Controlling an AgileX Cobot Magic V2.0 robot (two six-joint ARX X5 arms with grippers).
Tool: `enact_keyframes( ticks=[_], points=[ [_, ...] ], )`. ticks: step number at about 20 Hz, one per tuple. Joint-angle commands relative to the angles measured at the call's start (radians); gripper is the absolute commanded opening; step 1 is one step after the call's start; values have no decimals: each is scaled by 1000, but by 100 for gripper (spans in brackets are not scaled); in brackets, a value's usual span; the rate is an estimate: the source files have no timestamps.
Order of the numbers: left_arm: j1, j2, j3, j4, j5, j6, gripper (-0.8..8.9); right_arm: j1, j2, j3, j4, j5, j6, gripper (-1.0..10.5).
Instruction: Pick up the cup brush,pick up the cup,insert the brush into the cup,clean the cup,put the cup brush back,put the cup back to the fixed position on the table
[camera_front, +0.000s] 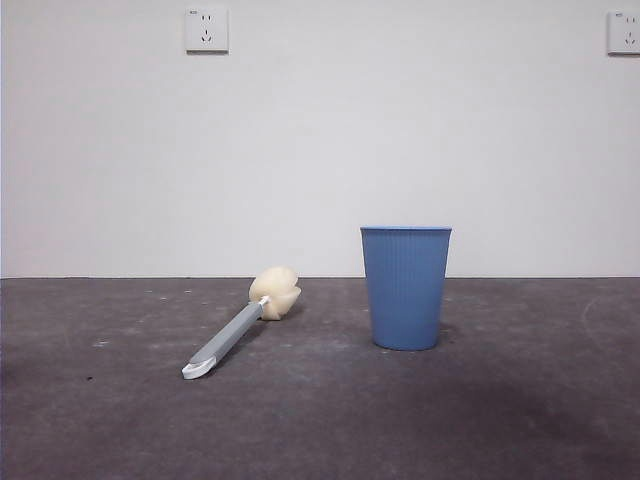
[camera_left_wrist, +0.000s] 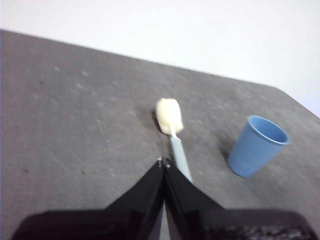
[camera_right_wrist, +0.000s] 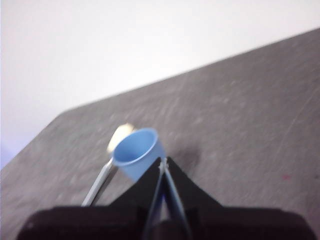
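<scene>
The cup brush (camera_front: 240, 325) lies flat on the table (camera_front: 320, 420), left of middle, its cream sponge head (camera_front: 276, 292) towards the back and its white tip towards the front. The light blue cup (camera_front: 405, 287) stands upright to its right, apart from it. Neither gripper shows in the front view. In the left wrist view my left gripper (camera_left_wrist: 164, 163) is shut and empty, raised above the brush's handle (camera_left_wrist: 180, 159), with the cup (camera_left_wrist: 257, 145) off to the side. In the right wrist view my right gripper (camera_right_wrist: 163, 162) is shut and empty, raised above the cup (camera_right_wrist: 136, 152), with the brush (camera_right_wrist: 102, 175) beyond it.
A white wall (camera_front: 320, 140) rises behind the table, with two sockets (camera_front: 206, 30) high up. The table's rounded far corner shows in the left wrist view (camera_left_wrist: 280, 92).
</scene>
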Motion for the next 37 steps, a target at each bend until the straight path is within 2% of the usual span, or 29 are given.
enact_keyframes(
  ticks=[1,7,13,18,22,24,25,27,28,33,37],
  points=[
    [2,62,89,-60,39,5,-6,2,93,119,-100,-73,-88,-12],
    [2,210,274,-240,158,123,-7,3,295,367,-380,-200,-258,-12],
    [1,317,406,-454,200,245,-7,23,440,537,-633,-217,-389,-12],
    [2,370,455,-609,198,334,-7,40,495,573,-751,-219,-447,-12],
    [2,386,455,-667,187,364,-7,41,514,573,-777,-215,-456,-8],
    [2,388,455,-666,187,363,10,41,517,573,-776,-215,-455,74],
    [2,392,455,-666,187,362,97,41,517,573,-776,-215,-455,181],
    [2,395,455,-666,187,356,430,41,517,573,-776,-215,-443,496],
    [2,398,455,-666,188,356,491,41,517,573,-776,-215,-440,574],
    [2,429,456,-661,189,352,495,41,517,573,-777,-215,-436,567],
    [0,488,479,-628,190,314,495,41,517,573,-777,-215,-436,567]
  ],
)
